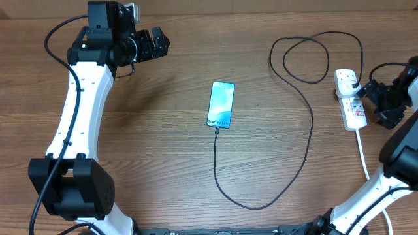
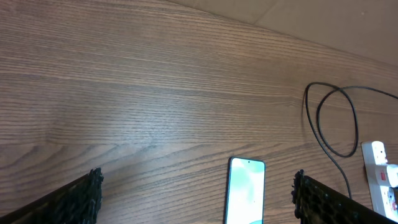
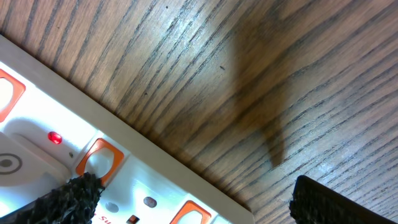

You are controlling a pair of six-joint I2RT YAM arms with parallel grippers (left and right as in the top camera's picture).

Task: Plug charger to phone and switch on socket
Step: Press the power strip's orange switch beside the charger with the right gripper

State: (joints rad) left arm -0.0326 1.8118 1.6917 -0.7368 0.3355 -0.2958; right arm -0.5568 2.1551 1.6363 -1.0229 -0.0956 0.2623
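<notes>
The phone lies screen up mid-table, also seen in the left wrist view as the phone. The black charger cable meets the phone's near end, loops round and runs to a white plug head on the white socket at the right. My left gripper hangs open at the far left, well away from the phone, its fingers empty. My right gripper stands open beside the socket. One fingertip is at an orange switch. A small red lamp glows.
The socket's thick white cord runs toward the table's front right, beside the right arm's base. The charger cable coils in two loops at the back right. Bare wooden table lies between the left arm and the phone.
</notes>
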